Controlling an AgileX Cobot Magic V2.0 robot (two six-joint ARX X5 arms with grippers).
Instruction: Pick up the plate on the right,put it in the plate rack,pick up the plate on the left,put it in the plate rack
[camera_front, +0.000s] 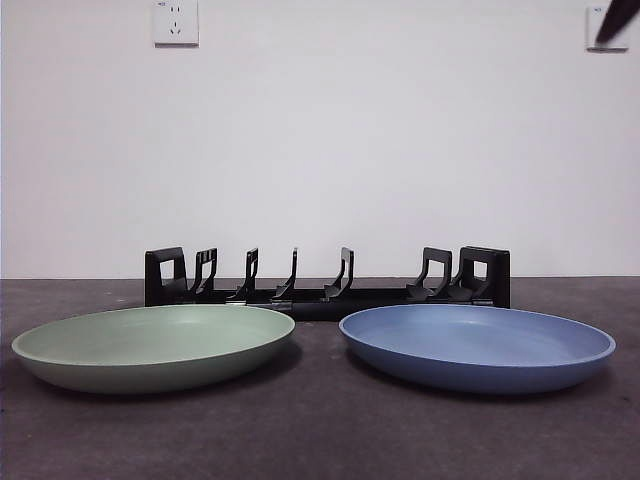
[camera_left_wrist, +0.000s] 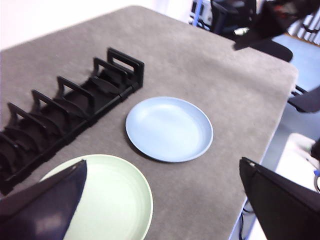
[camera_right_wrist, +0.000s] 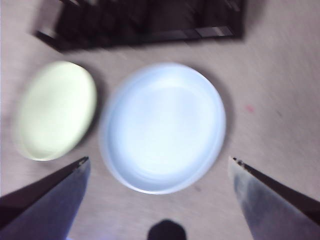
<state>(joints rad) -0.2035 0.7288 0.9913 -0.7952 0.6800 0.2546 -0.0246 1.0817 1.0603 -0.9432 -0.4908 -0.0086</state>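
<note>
A blue plate (camera_front: 478, 345) lies flat on the right and a pale green plate (camera_front: 155, 345) on the left. Behind them stands the black plate rack (camera_front: 327, 282), with nothing between its prongs. My right gripper (camera_right_wrist: 159, 160) hangs open high above the blue plate (camera_right_wrist: 162, 127); its view is blurred, with the green plate (camera_right_wrist: 55, 110) and the rack (camera_right_wrist: 145, 22) beyond. It shows only as a black tip (camera_front: 615, 20) at the front view's top corner. My left gripper (camera_left_wrist: 162, 161) is open, well above the green plate (camera_left_wrist: 110, 200), blue plate (camera_left_wrist: 169, 128) and rack (camera_left_wrist: 65, 110).
Grey felt-like tabletop (camera_front: 320, 430) under everything; its edge (camera_left_wrist: 260, 150) runs close past the blue plate. White wall with a socket (camera_front: 175, 22) behind. The other arm (camera_left_wrist: 272, 20) and chairs show beyond the table.
</note>
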